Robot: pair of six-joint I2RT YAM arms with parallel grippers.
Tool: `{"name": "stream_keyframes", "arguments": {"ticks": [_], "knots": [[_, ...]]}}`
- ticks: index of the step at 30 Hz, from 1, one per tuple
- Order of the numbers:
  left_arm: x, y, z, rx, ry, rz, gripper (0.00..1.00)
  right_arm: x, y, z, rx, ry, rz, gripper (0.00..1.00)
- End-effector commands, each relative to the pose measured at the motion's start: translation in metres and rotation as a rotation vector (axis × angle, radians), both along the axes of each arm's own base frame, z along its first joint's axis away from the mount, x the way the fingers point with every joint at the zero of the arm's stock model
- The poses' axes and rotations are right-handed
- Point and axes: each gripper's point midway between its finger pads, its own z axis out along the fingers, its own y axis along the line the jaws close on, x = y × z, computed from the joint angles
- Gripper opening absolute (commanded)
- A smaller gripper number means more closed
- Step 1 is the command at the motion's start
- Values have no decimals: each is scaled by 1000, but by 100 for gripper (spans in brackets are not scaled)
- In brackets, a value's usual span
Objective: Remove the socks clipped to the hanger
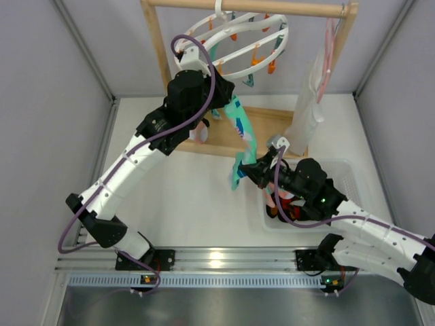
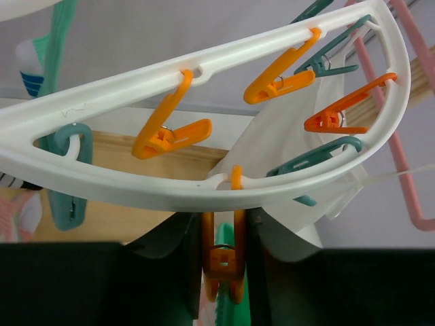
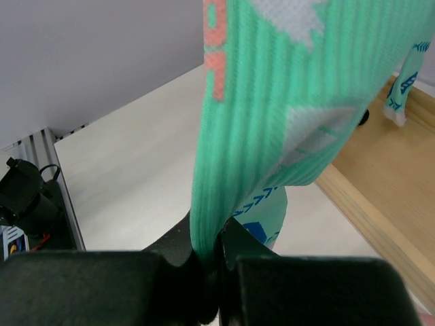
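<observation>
Ribbed knit sock (image 3: 258, 102) — glossy plastic hanger (image 2: 149, 193)

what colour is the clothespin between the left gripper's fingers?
Orange. The clothespin shows best in the left wrist view.

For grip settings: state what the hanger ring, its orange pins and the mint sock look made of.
Hanger ring: white moulded plastic, smooth with a slight sheen. Orange pins: glossy plastic, metal spring showing. Mint sock: ribbed knit fabric, matte, probably cotton blend.
</observation>
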Motion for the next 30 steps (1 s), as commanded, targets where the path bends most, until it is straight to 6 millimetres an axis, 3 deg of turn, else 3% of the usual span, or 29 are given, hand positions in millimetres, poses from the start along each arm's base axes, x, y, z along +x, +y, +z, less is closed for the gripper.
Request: {"name": "stream_keyframes", "arguments": {"ticks": [1, 3, 8, 12, 15, 16, 18, 19, 20, 23, 26, 30], "knots": [[2, -1, 29, -52, -92, -10, 21, -2, -4, 9, 20, -26, 6, 0], [5, -4, 28, -45, -92, -14, 11, -1, -9, 7, 7, -17, -13, 0], [7, -4, 23, -37, -83, -6, 10, -8, -28, 4, -4, -10, -66, 0], [7, -5, 20, -34, -78, -17, 16, -26, -52, 38, 80, -61, -88, 0], [5, -11, 16, -27, -74, -49, 32, -29, -76, 60, 120, -67, -174, 0], [5, -13, 15, -24, -72, -60, 43, -26, -84, 61, 123, -47, -223, 0], [0, -19, 15, -8, -79, -112, 52, -9, -116, 66, 145, -11, -422, 0], [-1, -22, 13, -2, -77, -128, 58, -3, -128, 50, 99, 40, -506, 0], [-4, -22, 15, -3, -82, -141, 69, 8, -151, 43, 84, 62, -652, 0], [-12, -25, 13, 0, -82, -187, 90, 17, -190, 22, 20, 143, -891, 0], [-23, -28, 10, 10, -82, -239, 98, 13, -223, 12, 23, 191, -1071, 0], [-36, -23, 2, 33, -79, -278, 98, 4, -237, 12, 117, 208, -1112, 0]]}}
